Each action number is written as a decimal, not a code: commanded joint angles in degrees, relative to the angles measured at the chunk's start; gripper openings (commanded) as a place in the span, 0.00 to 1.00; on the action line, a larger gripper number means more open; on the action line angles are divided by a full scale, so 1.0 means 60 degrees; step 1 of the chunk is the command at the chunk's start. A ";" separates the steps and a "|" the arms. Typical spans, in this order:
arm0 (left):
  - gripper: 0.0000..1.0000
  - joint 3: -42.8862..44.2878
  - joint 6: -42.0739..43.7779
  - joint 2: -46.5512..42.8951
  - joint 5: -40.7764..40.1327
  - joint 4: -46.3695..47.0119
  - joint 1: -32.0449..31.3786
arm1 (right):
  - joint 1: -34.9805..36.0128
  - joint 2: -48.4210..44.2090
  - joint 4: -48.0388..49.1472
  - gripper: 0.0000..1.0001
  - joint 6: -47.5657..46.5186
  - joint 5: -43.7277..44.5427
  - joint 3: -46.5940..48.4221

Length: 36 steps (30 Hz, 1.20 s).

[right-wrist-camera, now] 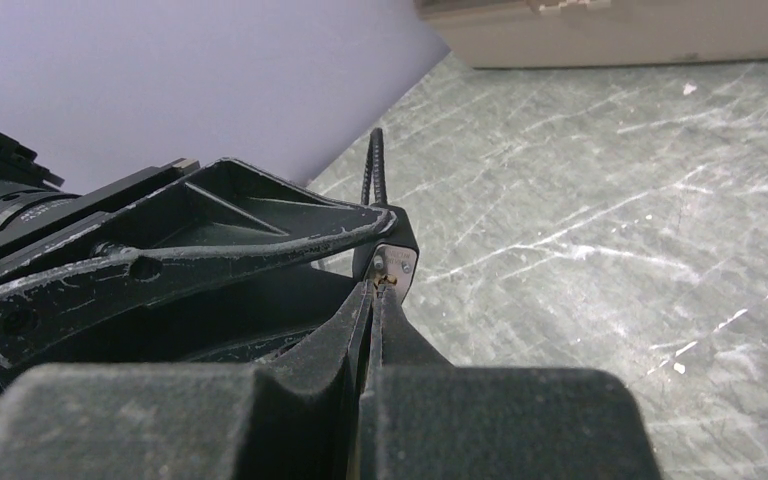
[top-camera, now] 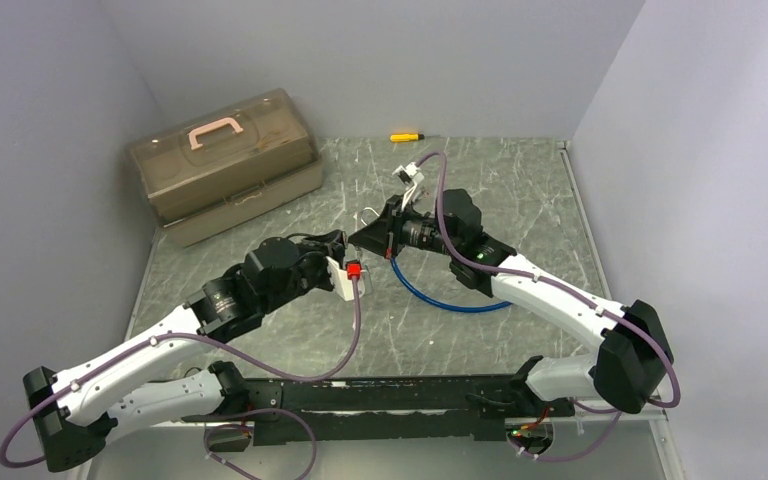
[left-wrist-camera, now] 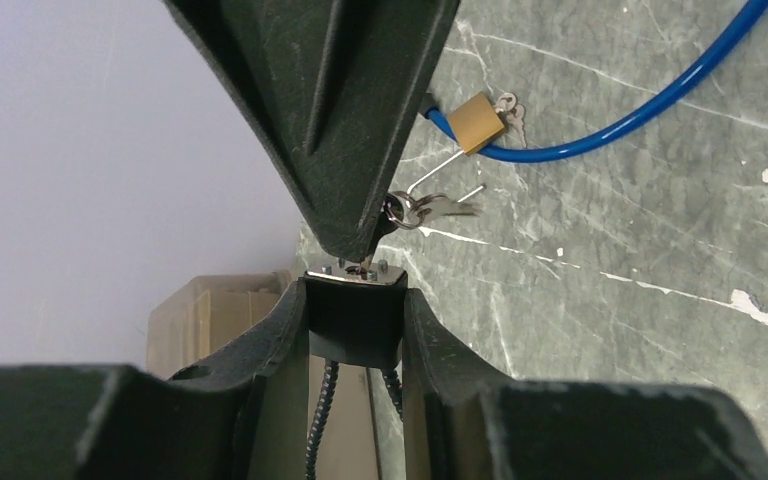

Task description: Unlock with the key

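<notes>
The left gripper (left-wrist-camera: 355, 300) is clamped on the black lock (left-wrist-camera: 353, 335), held off the table with its keyhole plate (left-wrist-camera: 355, 277) facing the right arm. The right gripper (right-wrist-camera: 373, 292), fingers pressed together on the key (right-wrist-camera: 386, 279), meets that plate head-on. The key lies along the lock's long axis, so the next move is probably a twist about it.

top external: high over the near edge, looks down on whole tabletop (top-camera: 520, 200).
left wrist: close-up along own jaws.
right wrist: close-up, facing opposite way.
shared: lock (left-wrist-camera: 355, 315) at jaws.
</notes>
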 commanded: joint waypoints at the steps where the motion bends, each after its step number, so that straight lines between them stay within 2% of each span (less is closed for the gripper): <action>1: 0.00 0.0825 -0.0743 0.0039 0.1055 0.1683 -0.0233 | 0.0259 0.0141 0.1375 0.00 0.0509 -0.0544 0.0333; 5: 0.00 0.0808 -0.0718 0.0025 0.1055 0.1635 -0.0223 | 0.0269 0.0255 0.1263 0.00 0.0587 -0.0622 0.0500; 13: 0.00 0.0376 0.0349 -0.0115 0.1153 0.1316 -0.0378 | 0.0270 0.0435 0.0154 0.00 0.0351 -0.0592 0.1060; 23: 0.00 0.0094 0.1157 -0.0130 0.1056 0.1293 -0.0631 | 0.0292 0.0658 -0.0274 0.00 0.0251 -0.0588 0.1423; 36: 0.00 0.0486 0.0087 -0.0162 0.1086 0.1450 -0.0642 | 0.0397 0.0297 0.0215 0.00 0.0059 -0.0332 0.0903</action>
